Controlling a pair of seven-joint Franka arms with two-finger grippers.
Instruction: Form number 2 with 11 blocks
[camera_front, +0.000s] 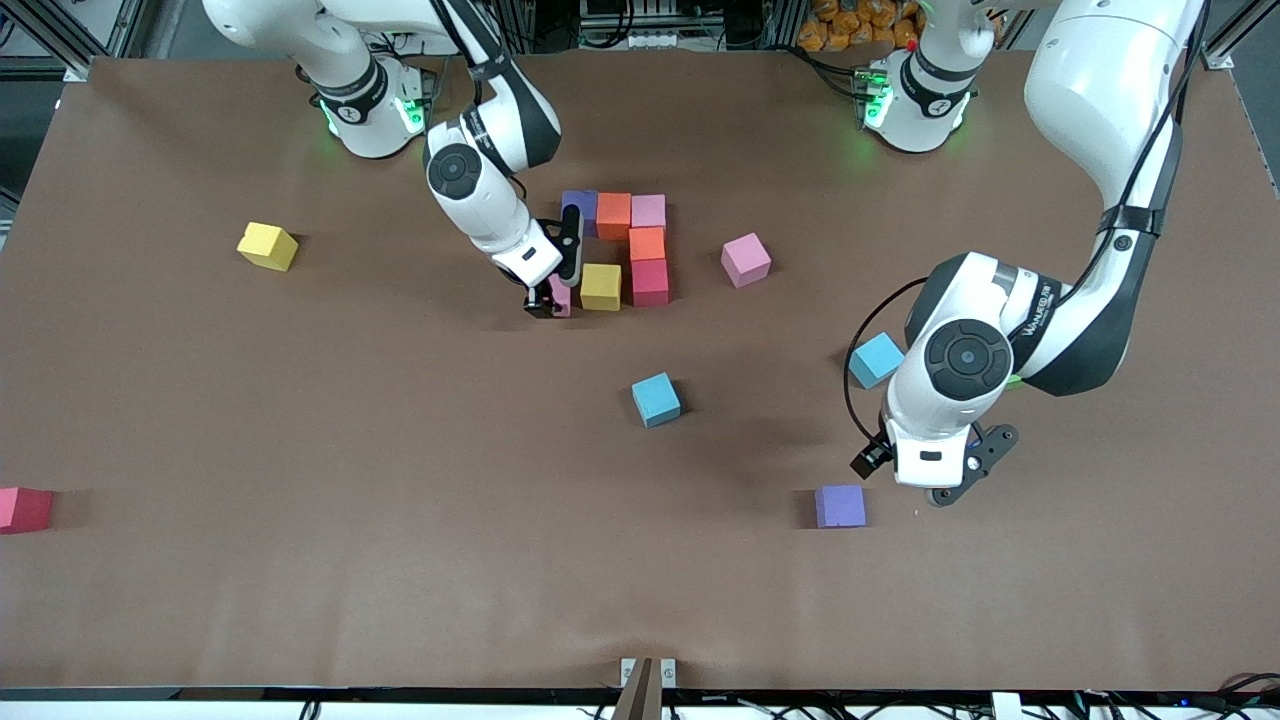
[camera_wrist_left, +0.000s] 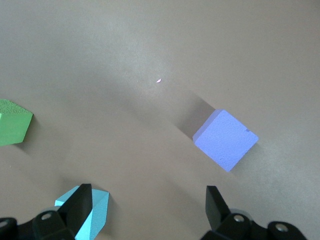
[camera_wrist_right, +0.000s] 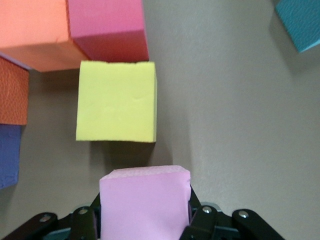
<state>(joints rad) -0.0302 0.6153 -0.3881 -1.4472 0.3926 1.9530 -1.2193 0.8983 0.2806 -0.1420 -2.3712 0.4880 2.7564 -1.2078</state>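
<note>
Pink foam fills the right hand (camera_front: 556, 298), clenched on a pink block (camera_wrist_right: 144, 204) just beside the yellow block (camera_front: 601, 287) in the figure, where purple, orange, pink, orange and red blocks already form the top bar and one side. By my count six or seven of eleven are placed; a red block (camera_front: 24, 508), another yellow block (camera_front: 268, 246), light blue blocks (camera_front: 656, 399) and a pink block (camera_front: 746, 260) lie well apart from it. The left hand (camera_wrist_left: 145, 210) hangs released near the purple block (camera_wrist_left: 226, 140); no container shows.

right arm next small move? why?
Probably slide the pink block the right tool holds against the yellow block, then release: a gap separates them, and that spot continues the row of the figure. The left tool waits open.
</note>
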